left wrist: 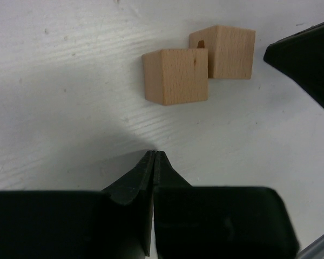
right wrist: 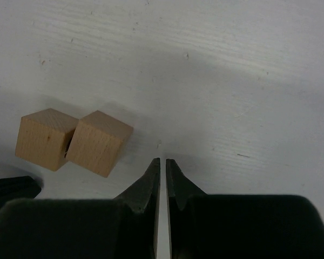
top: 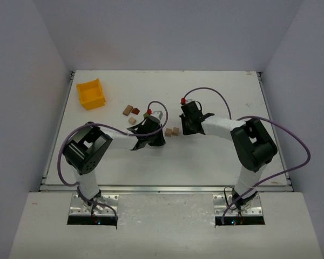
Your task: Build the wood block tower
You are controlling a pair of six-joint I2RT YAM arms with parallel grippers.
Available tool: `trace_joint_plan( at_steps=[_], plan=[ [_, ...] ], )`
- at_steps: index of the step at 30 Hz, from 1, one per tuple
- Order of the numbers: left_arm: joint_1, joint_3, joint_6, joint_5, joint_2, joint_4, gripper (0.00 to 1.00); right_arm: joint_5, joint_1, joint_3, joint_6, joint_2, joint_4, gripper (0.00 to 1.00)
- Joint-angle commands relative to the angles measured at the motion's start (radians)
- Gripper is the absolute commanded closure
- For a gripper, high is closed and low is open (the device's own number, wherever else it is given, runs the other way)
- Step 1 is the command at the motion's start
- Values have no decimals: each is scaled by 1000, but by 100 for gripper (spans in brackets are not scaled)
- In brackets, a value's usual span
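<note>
No stacked tower shows; the wood blocks lie singly on the white table. Two plain tan cubes point(top: 171, 131) sit side by side, touching, between my grippers; they show in the left wrist view point(left wrist: 175, 75) and in the right wrist view point(right wrist: 97, 143). My left gripper point(top: 161, 135) is shut and empty point(left wrist: 154, 154), just left of the cubes. My right gripper point(top: 184, 129) is shut and empty point(right wrist: 162, 160), just right of them. More blocks lie to the far left: a tan one point(top: 128, 110), a dark red one point(top: 135, 111), another tan one point(top: 132, 121).
A yellow plastic bin point(top: 92, 93) stands at the far left of the table. A small dark block point(top: 147, 114) lies close behind my left wrist. The tip of the right gripper point(left wrist: 308, 56) shows at the right edge of the left wrist view.
</note>
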Motion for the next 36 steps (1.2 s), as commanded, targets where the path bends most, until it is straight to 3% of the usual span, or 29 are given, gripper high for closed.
trace_joint_plan(
  at_steps=[1,36],
  plan=[
    [-6,59,12,-3,29,43,100,-44,-7,54,-20,21,36,93],
    [-8,171,43,-23,121,12,100,-35,-17,21,-32,19,35,91]
  ],
)
